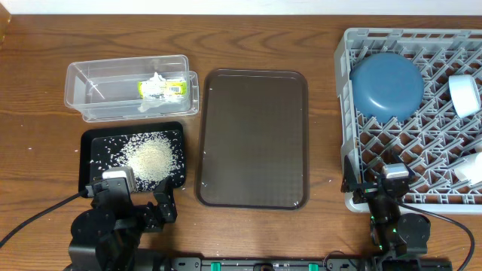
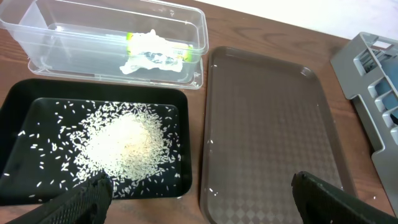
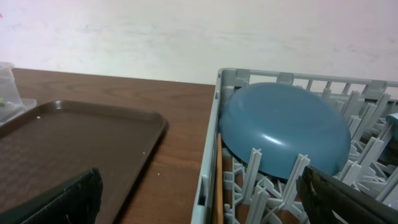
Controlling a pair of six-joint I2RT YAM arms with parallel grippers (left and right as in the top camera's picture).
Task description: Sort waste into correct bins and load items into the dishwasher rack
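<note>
The clear tub point(image 1: 128, 90) holds the yellow-green wrapper point(image 1: 167, 89) and white tissue point(image 2: 148, 45). The black tray point(image 1: 96, 143) holds a heap of rice point(image 1: 151, 158), also in the left wrist view point(image 2: 124, 146). The grey rack point(image 1: 422, 135) holds a blue bowl point(image 1: 386, 83), upside down, and two pale cups point(image 1: 471, 169). A wooden chopstick point(image 3: 219, 180) lies along the rack's left wall. My left gripper point(image 1: 134, 199) is open and empty at the black tray's near edge point(image 2: 202, 205). My right gripper point(image 1: 382, 192) is open and empty at the rack's near left corner point(image 3: 205, 205).
The large dark brown serving tray point(image 1: 252, 139) lies between the bins and the rack, bare apart from a few specks. Stray rice grains dot the wood near the black tray. The table's front edge is just behind both arms.
</note>
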